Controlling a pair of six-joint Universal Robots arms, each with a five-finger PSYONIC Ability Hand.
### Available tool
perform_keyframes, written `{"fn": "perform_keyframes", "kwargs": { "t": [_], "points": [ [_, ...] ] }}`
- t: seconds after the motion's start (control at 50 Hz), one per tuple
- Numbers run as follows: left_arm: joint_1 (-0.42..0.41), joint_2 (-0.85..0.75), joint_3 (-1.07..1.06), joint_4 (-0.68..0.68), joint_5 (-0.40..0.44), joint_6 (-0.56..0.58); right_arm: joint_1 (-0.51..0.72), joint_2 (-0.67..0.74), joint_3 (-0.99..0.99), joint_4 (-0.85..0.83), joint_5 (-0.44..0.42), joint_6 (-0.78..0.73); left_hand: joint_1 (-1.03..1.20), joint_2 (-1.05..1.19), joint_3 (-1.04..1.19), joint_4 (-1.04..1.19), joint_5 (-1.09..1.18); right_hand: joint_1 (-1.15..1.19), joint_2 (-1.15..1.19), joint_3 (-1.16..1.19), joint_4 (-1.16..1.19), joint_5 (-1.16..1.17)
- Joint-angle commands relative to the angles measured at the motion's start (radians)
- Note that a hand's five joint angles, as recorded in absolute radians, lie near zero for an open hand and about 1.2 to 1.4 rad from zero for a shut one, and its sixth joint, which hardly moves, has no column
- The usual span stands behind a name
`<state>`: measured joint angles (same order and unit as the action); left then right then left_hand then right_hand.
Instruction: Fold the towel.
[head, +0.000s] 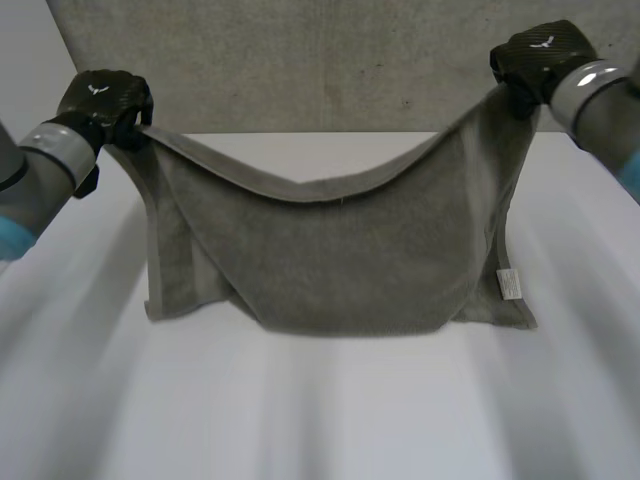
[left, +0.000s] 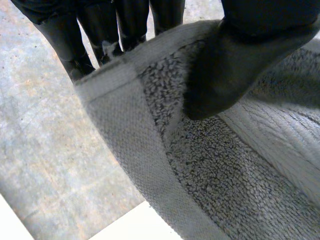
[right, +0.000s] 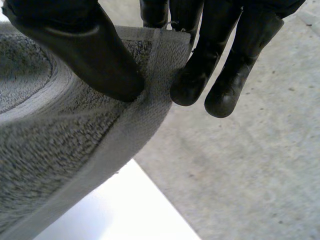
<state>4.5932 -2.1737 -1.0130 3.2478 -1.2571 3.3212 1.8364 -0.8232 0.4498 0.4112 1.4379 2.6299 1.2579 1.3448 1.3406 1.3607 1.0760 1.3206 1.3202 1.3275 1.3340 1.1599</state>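
A grey towel (head: 340, 250) hangs between my two hands above the white table (head: 320, 410), sagging in the middle, with its lower edge resting on the table. My left hand (head: 100, 100) pinches one upper corner; in the left wrist view the thumb (left: 240, 60) presses the towel (left: 215, 165) against the fingers (left: 75, 45). My right hand (head: 535, 55) pinches the other upper corner, where the thumb (right: 90, 55) clamps the towel (right: 60, 140) against the fingers (right: 200, 65). A white label (head: 508, 283) shows near the towel's lower right corner.
Behind the table lies a grey stone-like floor (head: 330, 70). The white table stretches bare in front of the towel and to both sides. Its far edge (right: 165, 200) shows under the right hand.
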Motion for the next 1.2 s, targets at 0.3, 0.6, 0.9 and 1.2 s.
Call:
{"fn": "perform_keyframes", "kwargs": {
  "t": [0.3,0.6,0.9,1.2],
  "points": [
    [-0.011,-0.181,0.639,0.168,-0.142,-0.075,0.043,0.170,-0.428,-0.430,0.128,-0.021,0.138,0.051,0.056,0.036,0.146,0.076,0.076,0.069,0.062,0.062],
    [0.013,-0.152,-0.029,0.293,0.053,-0.069,-0.009,0.179,0.046,-0.239,-0.232,-0.027,0.138,0.051,0.056,0.036,0.146,0.076,0.076,0.069,0.062,0.062],
    [0.075,0.023,-0.499,0.455,0.168,-0.068,-0.091,-0.020,0.514,-0.262,-0.376,-0.070,0.138,0.051,0.056,0.036,0.146,0.076,0.076,0.069,0.062,0.062],
    [0.168,0.381,-0.780,0.448,0.248,-0.074,-0.276,-0.411,0.891,-0.267,-0.393,-0.056,0.138,0.051,0.056,0.036,0.146,0.076,0.076,0.069,0.062,0.062]
  ]
}}
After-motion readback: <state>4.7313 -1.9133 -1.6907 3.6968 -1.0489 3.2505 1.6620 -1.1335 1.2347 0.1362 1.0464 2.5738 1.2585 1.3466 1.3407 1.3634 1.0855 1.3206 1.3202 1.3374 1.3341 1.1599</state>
